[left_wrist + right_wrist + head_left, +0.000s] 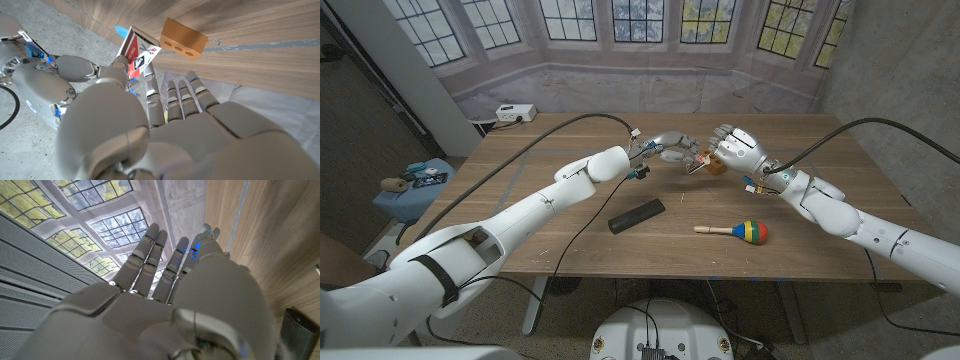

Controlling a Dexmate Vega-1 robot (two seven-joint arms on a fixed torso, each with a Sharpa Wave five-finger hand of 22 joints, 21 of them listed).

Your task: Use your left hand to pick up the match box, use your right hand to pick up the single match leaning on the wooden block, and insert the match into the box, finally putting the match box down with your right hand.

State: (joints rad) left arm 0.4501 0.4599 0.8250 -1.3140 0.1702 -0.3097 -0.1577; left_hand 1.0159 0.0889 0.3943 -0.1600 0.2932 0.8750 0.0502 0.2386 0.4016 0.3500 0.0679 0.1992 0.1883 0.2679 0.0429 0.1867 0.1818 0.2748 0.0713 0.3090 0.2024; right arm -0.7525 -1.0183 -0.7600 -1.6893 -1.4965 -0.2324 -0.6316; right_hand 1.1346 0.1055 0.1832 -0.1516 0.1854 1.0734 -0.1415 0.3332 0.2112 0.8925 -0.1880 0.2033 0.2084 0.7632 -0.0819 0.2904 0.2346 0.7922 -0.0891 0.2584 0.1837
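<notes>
left hand point(150, 135) raised, pinching match box point(138, 52), right hand point(735, 150) close beside

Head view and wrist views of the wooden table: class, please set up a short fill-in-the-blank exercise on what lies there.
1. The red-and-white match box is held by the robot's ____ hand.
2. The small wooden block has three round ____ in one face.
3. The colourful maraca lies to the robot's ____ of the black rectangular bar.

Missing words: left; holes; right
</notes>
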